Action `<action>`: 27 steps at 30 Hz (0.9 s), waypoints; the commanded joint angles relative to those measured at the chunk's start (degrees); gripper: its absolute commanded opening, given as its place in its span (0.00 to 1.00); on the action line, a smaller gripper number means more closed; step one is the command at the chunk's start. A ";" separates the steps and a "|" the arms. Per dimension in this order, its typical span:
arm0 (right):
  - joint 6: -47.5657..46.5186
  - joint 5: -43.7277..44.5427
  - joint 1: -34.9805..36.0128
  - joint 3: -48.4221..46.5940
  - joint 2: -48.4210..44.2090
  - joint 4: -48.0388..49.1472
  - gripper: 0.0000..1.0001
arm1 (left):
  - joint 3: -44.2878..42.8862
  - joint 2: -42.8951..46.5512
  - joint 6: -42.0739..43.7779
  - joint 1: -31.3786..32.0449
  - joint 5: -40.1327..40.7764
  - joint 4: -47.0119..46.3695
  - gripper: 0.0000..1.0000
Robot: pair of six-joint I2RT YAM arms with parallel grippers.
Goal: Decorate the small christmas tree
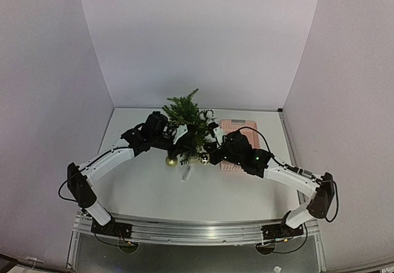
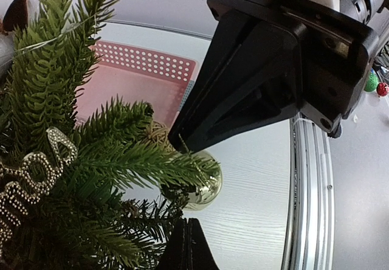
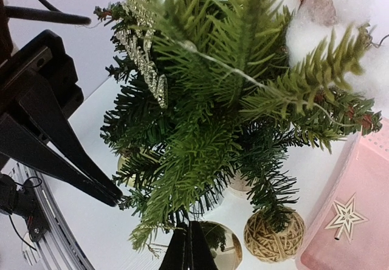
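Note:
The small christmas tree [image 1: 183, 118] stands mid-table, dark green and bushy, its pale pot [image 3: 242, 186] just visible under the branches. A glittery silver word ornament [image 3: 146, 69], a twine ball [image 3: 273, 236] and a white fluffy ornament [image 3: 316, 14] hang on it. My right gripper [image 3: 188, 245] is at the tree's lower branches, shut on the thin thread of a gold bauble [image 3: 225, 249]; from the left wrist this bauble [image 2: 205, 188] hangs below the right fingertips [image 2: 185, 141]. My left gripper [image 2: 188, 245] is shut with nothing between its fingers, low on the tree's other side.
A pink perforated basket [image 1: 239, 139] sits right of the tree with a pale star [image 3: 345, 216] inside. A second gold bauble [image 1: 171, 161] hangs low at the tree's left front. A small white piece [image 1: 186, 173] lies on the table in front. Red and green baubles [image 2: 377, 84] lie beyond the table's metal edge.

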State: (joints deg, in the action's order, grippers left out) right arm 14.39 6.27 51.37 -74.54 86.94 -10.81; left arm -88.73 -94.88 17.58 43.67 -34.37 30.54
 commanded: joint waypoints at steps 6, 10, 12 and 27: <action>-0.26 -1.09 -0.21 -2.51 1.34 1.37 0.00 | 0.27 2.85 0.97 -0.26 -1.62 -2.12 0.00; -0.30 -0.87 -0.21 -2.04 1.24 2.37 0.00 | 0.92 2.95 0.77 -0.21 -4.44 -1.80 0.10; -0.42 -1.10 -0.21 -2.50 1.92 3.00 0.00 | 1.27 2.98 0.66 -0.25 -4.82 -1.94 0.19; 1.50 -3.59 -0.21 -2.10 1.41 5.54 0.00 | 6.10 2.63 -2.03 -0.25 -5.58 -13.26 0.43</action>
State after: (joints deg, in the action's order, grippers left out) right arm 14.87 3.97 51.35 -75.64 89.14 -8.01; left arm -82.48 -94.45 17.58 43.44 -38.99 25.13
